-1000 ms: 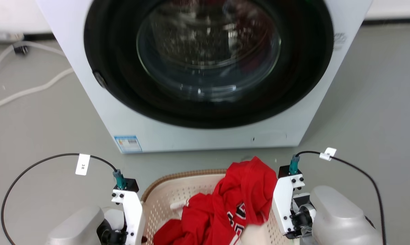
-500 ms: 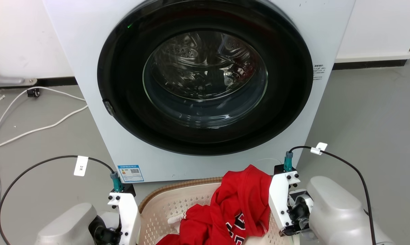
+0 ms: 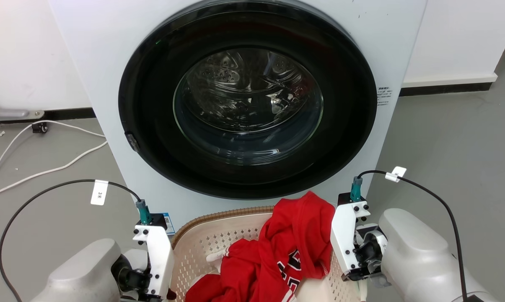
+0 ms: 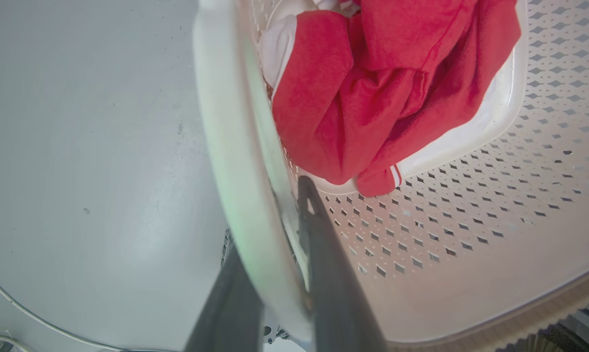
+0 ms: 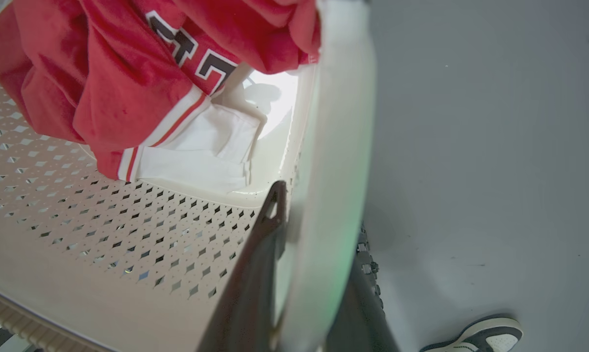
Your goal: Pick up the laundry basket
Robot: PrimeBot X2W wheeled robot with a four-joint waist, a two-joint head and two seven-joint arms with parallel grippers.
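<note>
Head view has shifted over the last second: the camera moved, the washer (image 3: 80, 50) door sits lower in frame and more back wall shows. The basket (image 3: 202, 247) keeps its place between the two forearms, at the washer's foot, with a red shirt (image 3: 294, 239) heaped over its far rim.

Left gripper (image 4: 274, 278) is pinching the left handle (image 4: 235, 146), one finger inside the wall and one outside. Right gripper (image 5: 309, 288) does the same on the right handle (image 5: 338, 146).

Probably the body is straightening with both grips set, so the lift is starting. Cannot tell if the base is off the floor (image 3: 445, 147) yet. A shoe (image 5: 475, 335) stands on the floor near the right side.
</note>
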